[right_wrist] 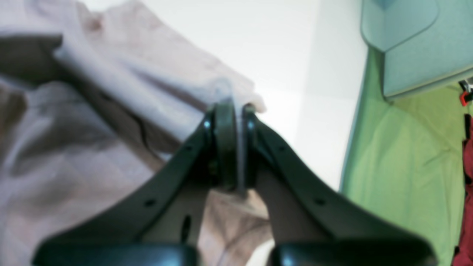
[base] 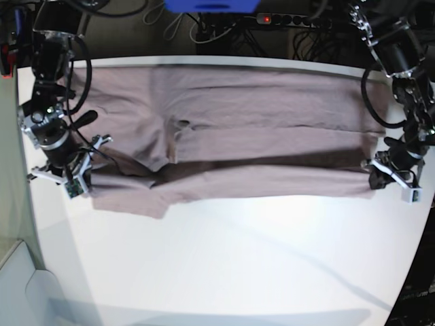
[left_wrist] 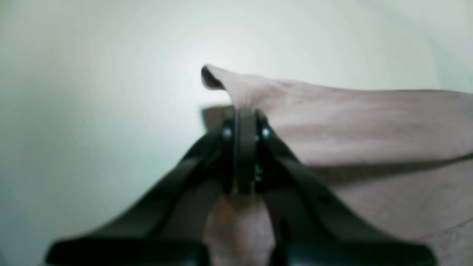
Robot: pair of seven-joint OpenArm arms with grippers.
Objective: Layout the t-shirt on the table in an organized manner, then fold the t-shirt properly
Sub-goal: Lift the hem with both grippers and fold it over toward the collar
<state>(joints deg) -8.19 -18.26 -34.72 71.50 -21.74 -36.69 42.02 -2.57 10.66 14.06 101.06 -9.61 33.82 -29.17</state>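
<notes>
Fingers [left_wrist: 242, 122] of the left gripper [left_wrist: 244, 155] are pressing together on a raised corner of the t-shirt [base: 258, 129], and cloth is showing both above the tips and below them in the left wrist view. Fingers [right_wrist: 225, 122] of the right gripper [right_wrist: 236, 147] are likewise pinching a fold of the same fabric, with a thin layer visible between the pads.

In the base view the t-shirt is lying spread lengthwise across the far half of the tabletop [base: 238, 258]. The right gripper [base: 71, 178] is holding the near edge at one end, by the sleeve. The left gripper [base: 397, 180] is holding the near edge at the opposite end. The near strip between the two hold points is sitting slightly raised, casting a shadow band onto the cloth behind it.

Holding both ends of one long edge is probably serving to keep that edge taut and straight, so that a lengthwise fold would run evenly. The step in hand is judged to be an early fold or a final straightening; the frames are not settling which.

Beyond the tabletop edge, a green cloth [right_wrist: 406, 155] and a pale grey-blue panel [right_wrist: 414, 48] are showing in the right wrist view.
</notes>
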